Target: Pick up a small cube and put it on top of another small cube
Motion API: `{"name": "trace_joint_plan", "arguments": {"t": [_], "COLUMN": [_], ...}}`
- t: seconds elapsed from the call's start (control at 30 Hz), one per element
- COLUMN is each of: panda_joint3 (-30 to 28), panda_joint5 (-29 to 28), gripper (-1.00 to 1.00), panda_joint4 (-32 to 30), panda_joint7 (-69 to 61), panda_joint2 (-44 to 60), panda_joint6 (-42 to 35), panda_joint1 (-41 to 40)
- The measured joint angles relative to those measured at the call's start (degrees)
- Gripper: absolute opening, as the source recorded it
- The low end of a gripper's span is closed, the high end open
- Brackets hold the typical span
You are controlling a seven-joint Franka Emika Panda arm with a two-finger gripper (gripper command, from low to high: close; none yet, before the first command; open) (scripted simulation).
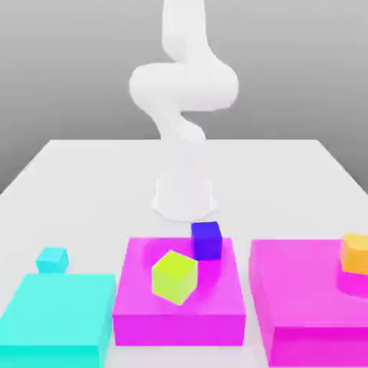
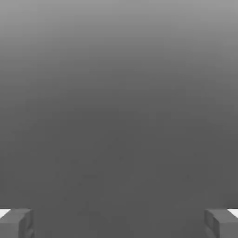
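Cubes untouched on the table (image 1: 86, 165), tool (image 2: 119, 223) spread wide and empty.
We saw the small cyan cube (image 1: 52, 259) on the table behind the flat cyan block (image 1: 57, 316), and the dark blue cube (image 1: 206, 240) at the middle magenta block's (image 1: 180, 309) far edge, near the yellow-green cube (image 1: 174, 277).

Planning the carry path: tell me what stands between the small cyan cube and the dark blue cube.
The magenta block lies between them; the dark blue cube rests at its far edge, the small cyan cube on the table. The yellow-green cube sits nearer, beside the line.
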Motion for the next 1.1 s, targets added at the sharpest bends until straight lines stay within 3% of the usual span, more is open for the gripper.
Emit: {"name": "trace_joint_plan", "arguments": {"t": [0.37,0.5,0.6,0.7,0.9,0.93,1.1], "panda_joint3": [-15.65,-21.73,-25.30,-24.59,-9.33,-7.16,-7.16], "panda_joint5": [-5.71,-4.03,0.40,8.64,24.93,25.78,25.72], "gripper": [0.00,0.00,0.00,0.00,0.00,-1.00,-1.00], "panda_joint4": [-12.86,-17.49,-20.98,-23.73,-21.53,-21.20,-21.20], "panda_joint7": [-15.91,-24.21,-32.70,-43.18,-56.44,-57.17,-57.11], "panda_joint2": [22.80,31.15,37.84,44.81,57.51,58.93,58.93], "panda_joint6": [14.56,19.91,23.94,27.86,36.85,38.05,37.91], "panda_joint1": [-7.47,-9.76,-12.48,-15.94,-28.36,-30.34,-30.35]}}
